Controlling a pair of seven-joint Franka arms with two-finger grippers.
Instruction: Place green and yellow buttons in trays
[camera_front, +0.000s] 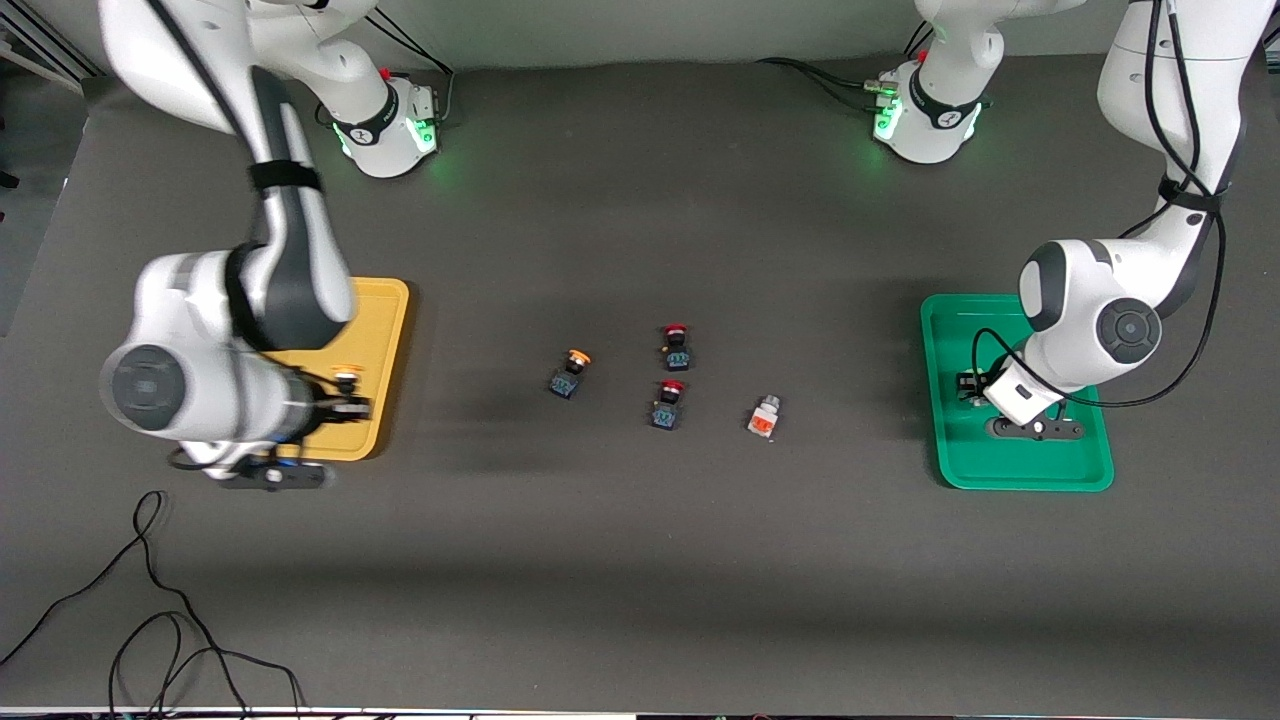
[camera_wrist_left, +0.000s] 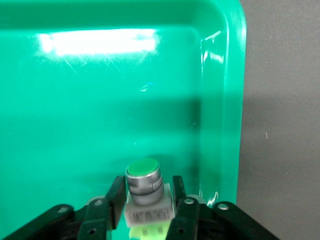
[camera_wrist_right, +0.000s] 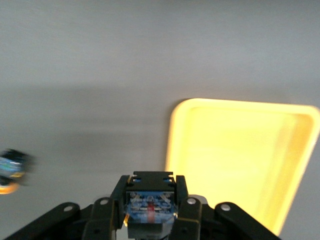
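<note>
A: Right, edges first. How much room is there?

B: Plenty. The dark matte table (camera_front: 640, 560) is bare across the strip nearest the front camera, apart from a loose black cable (camera_front: 150, 610) at the right arm's end. The shallow yellow plastic tray w/ rounded corners (camera_front: 385, 340) sits at the right arm's end; the matching green plastic tray (camera_front: 945, 400) sits at the left arm's end, well apart from it. Four small switches lie between the two trays.

A: Which ones?

B: An orange-yellow round-capped button on a dark blue-black body (camera_front: 570, 373) toward the yellow tray. Two red-capped dark-bodied buttons (camera_front: 676, 346) in the middle, one nearer the camera than the other. A white-grey button w/ an orange-red end (camera_front: 765, 416) toward the green tray, lying tilted.

A: Arms?

B: The right arm is bent low, its wrist over the yellow tray's camera-side edge. The right gripper (camera_wrist_right: 150, 200) is clamped on a second dark-bodied yellow-capped button (camera_wrist_right: 150, 206), held over the tray's rim. The left arm is folded down over the green tray. The left gripper (camera_wrist_left: 145, 200) is closed on a white-grey button w/ a green cap (camera_wrist_left: 144, 181), metal collar, label on its body, just above the tray floor near a corner.

A: Surfaces?

B: Both trays are glossy w/ raised rims; the green one shows glare and fine scratches.
</note>
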